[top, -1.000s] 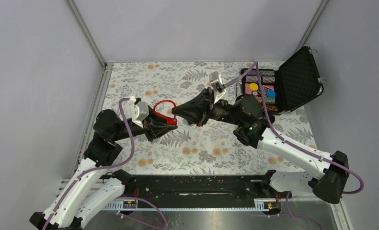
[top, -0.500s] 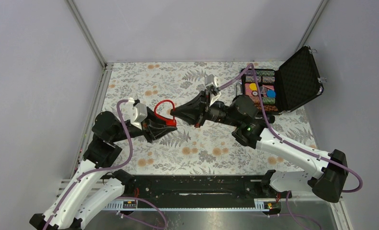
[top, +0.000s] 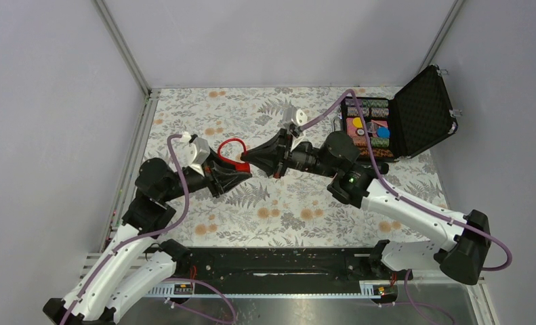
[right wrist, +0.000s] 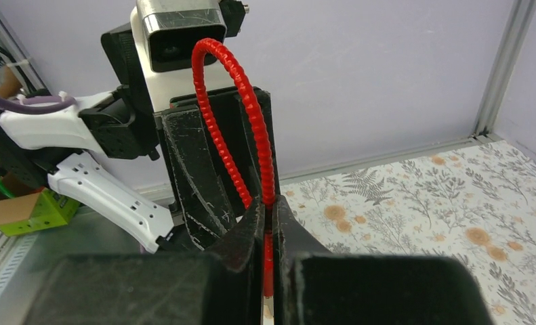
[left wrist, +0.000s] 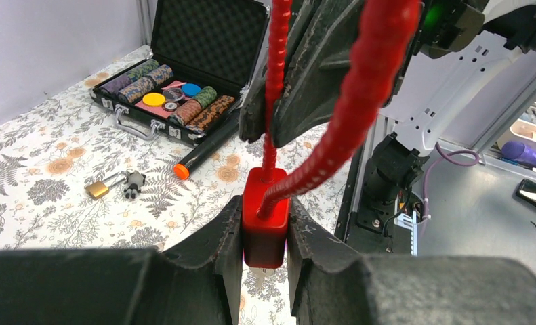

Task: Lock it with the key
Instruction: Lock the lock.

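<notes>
**Both grippers on the red lock, a small brass padlock and a grey figurine lying out on the worktop**

The left gripper (left wrist: 265, 227) is part-way closed around the red block (left wrist: 265, 233) of the cable lock. Its two dark fingers press the block's sides and hold it above the floral worktop (left wrist: 41, 169). The right gripper (right wrist: 268, 218) comes in from the opposite side, shut tight on the red cable (right wrist: 241, 108), pinching one strand just above where it runs down to the block. The loop arches up between the two arms.

A small grey figurine and a brass padlock beside it lie on the worktop, well apart from both grippers. They are near the black marker (left wrist: 204, 152) and in front of the open chip case (left wrist: 183, 101). Neither gripper is free to fetch them.

The risks I see from here:

- The cable is ribbed and springy, so if the right gripper pulls or twists it, the block could skew or slip out of the left gripper's hold.
- Letting go of the cable may let the loop spring and turn the block.
- The padlock and the figurine are small things on a busy pattern, so a pick could miss or nudge them away.
- I cannot tell from here where the keyhole faces.
</notes>
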Motion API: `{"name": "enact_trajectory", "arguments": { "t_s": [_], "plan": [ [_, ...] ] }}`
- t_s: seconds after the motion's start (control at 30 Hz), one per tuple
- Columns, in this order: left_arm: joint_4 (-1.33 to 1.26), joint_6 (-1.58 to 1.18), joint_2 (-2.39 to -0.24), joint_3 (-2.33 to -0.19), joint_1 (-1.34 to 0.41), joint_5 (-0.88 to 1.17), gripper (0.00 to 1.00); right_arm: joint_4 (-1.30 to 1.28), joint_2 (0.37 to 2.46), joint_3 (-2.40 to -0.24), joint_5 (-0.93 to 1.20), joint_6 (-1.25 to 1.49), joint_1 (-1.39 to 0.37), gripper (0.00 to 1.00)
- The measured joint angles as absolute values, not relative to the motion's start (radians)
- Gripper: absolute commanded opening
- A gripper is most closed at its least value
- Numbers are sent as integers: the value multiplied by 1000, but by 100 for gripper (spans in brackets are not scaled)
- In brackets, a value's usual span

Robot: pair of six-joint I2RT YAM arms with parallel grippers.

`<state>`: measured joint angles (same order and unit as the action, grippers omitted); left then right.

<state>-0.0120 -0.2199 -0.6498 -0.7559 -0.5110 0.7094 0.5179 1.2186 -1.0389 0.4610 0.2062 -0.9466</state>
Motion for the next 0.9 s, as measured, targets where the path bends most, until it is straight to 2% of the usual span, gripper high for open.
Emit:
{"name": "enact_trajectory", "arguments": {
  "t_s": [0.33,0.5,0.7,0.8,0.9],
  "plan": [
    [10,-290,-676,-743,-513,645,0,381,1246,-1088,403,136,-947,0],
    [14,-326,-699,-743,-516,626,0,311,1245,-1110,344,157,-947,33],
    [13,-340,-712,-748,-513,555,0,173,1235,-1128,262,237,-961,62],
    [12,-341,-715,-748,-510,516,0,130,1198,-1128,226,277,-953,75],
    [11,-342,-715,-748,-509,493,0,119,1133,-1125,215,305,-935,80]
  ]
}}
